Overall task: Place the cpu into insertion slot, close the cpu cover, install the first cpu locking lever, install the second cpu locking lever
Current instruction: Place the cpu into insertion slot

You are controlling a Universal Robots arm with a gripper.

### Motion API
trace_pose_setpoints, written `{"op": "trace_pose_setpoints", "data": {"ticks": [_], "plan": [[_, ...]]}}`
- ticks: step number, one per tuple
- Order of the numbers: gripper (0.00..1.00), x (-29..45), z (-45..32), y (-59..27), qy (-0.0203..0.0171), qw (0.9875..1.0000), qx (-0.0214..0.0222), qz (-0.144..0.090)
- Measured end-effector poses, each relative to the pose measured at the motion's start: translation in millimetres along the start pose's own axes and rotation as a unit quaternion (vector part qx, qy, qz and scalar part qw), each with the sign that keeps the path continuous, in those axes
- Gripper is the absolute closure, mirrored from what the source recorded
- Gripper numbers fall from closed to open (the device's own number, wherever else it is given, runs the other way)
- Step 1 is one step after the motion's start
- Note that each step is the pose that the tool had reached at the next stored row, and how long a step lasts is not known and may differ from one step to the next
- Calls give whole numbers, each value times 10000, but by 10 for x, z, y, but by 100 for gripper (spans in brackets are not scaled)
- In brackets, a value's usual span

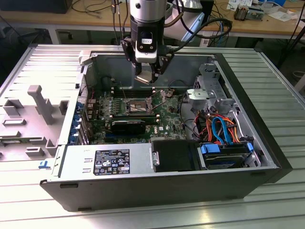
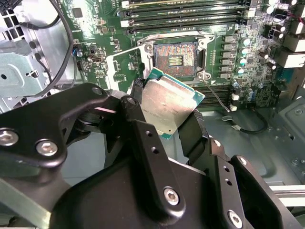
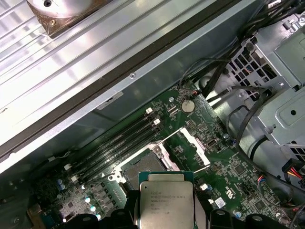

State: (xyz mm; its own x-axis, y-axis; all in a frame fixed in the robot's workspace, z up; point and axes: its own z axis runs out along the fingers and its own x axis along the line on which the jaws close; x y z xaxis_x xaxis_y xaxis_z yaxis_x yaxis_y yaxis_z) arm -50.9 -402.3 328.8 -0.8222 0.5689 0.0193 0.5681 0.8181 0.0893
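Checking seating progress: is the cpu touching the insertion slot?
Apart. The exterior view shows the cpu in the gripper, clear above the insertion slot.

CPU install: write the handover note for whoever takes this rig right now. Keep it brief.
The gripper: jaws shut on the cpu, held above the open computer case.
The insertion slot: empty, contacts exposed, on the green board below the chip.
The cpu cover: swung open beside the slot.
Done: the cpu is in the grasp, over the board.
Left: cpu not seated, cover not closed, neither locking lever installed.
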Motion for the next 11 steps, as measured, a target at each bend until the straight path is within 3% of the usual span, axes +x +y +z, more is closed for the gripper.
{"op": "trace_pose_setpoints", "data": {"ticks": [11], "plan": [[45, 0, 2, 0, -7, 10000, -1, 85]]}}
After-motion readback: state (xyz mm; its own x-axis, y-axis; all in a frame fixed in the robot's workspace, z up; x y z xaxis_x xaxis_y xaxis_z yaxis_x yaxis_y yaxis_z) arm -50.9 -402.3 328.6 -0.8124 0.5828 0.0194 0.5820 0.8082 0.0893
